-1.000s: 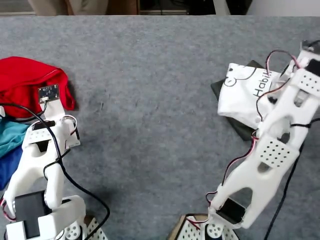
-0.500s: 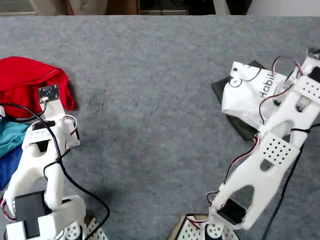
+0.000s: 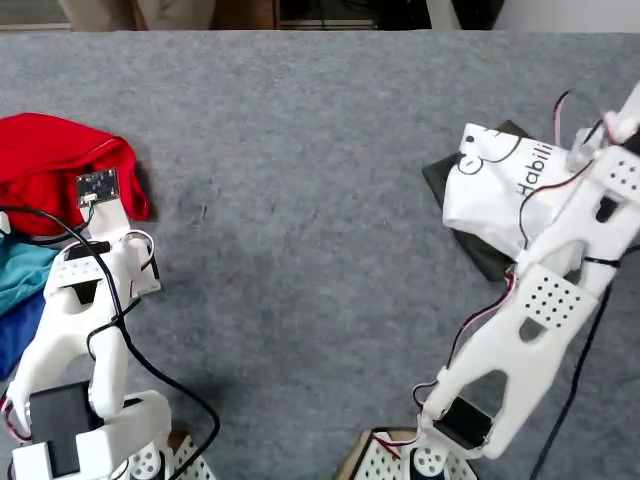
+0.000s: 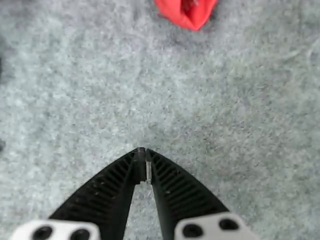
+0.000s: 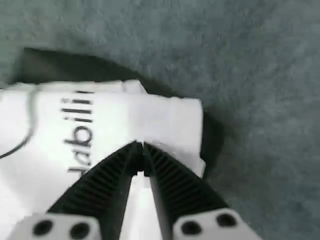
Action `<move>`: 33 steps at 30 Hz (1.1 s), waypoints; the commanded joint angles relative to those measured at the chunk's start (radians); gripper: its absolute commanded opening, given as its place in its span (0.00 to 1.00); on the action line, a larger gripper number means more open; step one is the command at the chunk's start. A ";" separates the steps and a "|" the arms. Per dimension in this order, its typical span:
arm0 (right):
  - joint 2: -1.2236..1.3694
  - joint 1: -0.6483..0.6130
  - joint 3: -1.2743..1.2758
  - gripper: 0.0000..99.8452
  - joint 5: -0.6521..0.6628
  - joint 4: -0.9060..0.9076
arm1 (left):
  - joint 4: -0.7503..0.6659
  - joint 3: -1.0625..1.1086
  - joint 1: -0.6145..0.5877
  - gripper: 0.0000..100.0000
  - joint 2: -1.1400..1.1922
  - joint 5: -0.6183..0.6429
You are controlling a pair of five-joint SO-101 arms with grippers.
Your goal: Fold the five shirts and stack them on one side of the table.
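A folded white shirt (image 3: 495,185) with black print lies on a dark shirt (image 3: 485,255) at the right side of the table. My right gripper (image 5: 140,155) is shut and empty above the white shirt (image 5: 100,120) near its edge, with the dark shirt (image 5: 60,65) showing beyond it. A crumpled red shirt (image 3: 55,165) lies at the far left, with a teal shirt (image 3: 20,270) and a blue shirt (image 3: 15,330) below it. My left gripper (image 4: 142,160) is shut and empty over bare carpet, a short way from a corner of the red shirt (image 4: 187,11).
Grey carpet (image 3: 300,200) covers the whole table. The right arm (image 3: 540,300) hides the right part of the white shirt. The left arm (image 3: 75,310) stands beside the pile of unfolded shirts, and cables trail from both arms.
The right arm has moved to the right and farther back. The white shirt shifted a little to the right with it, then stayed put. The left arm has not moved.
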 commanded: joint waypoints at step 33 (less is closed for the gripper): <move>-0.170 0.074 -0.156 0.00 0.238 0.258 | -0.011 -0.002 -0.003 0.02 -0.031 -0.009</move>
